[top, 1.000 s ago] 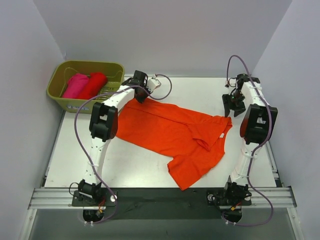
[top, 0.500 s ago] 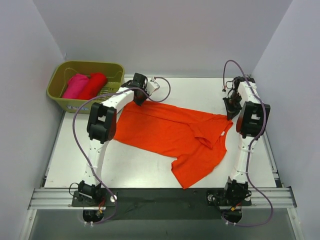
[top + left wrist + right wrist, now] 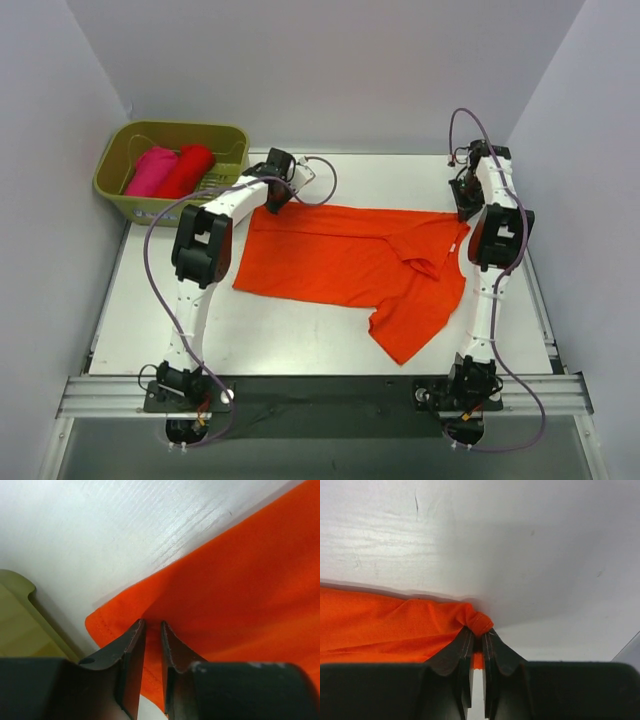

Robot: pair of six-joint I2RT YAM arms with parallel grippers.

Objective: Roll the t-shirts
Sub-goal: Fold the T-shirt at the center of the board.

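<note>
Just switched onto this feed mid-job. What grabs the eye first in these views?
The orange-red t-shirt spread across the middle of the white table dominates. The right gripper pinches it at one end of its far edge; the left gripper is slightly open over the other end. At the far left, an olive-green basket holds a magenta t-shirt and a deeper red t-shirt, both rolled.

- The top external camera sits high behind the arm bases and looks down and forward over the whole table (image 3: 300, 340) from afar.
- The left wrist camera looks along the left gripper's fingers (image 3: 125, 655), very close to the table's far-left part.
- The right wrist camera looks past the right gripper's fingers (image 3: 452, 655), equally close, at the far right.
- All three views share the orange-red t-shirt (image 3: 340, 260); each wrist view shows one edge of it.
</note>
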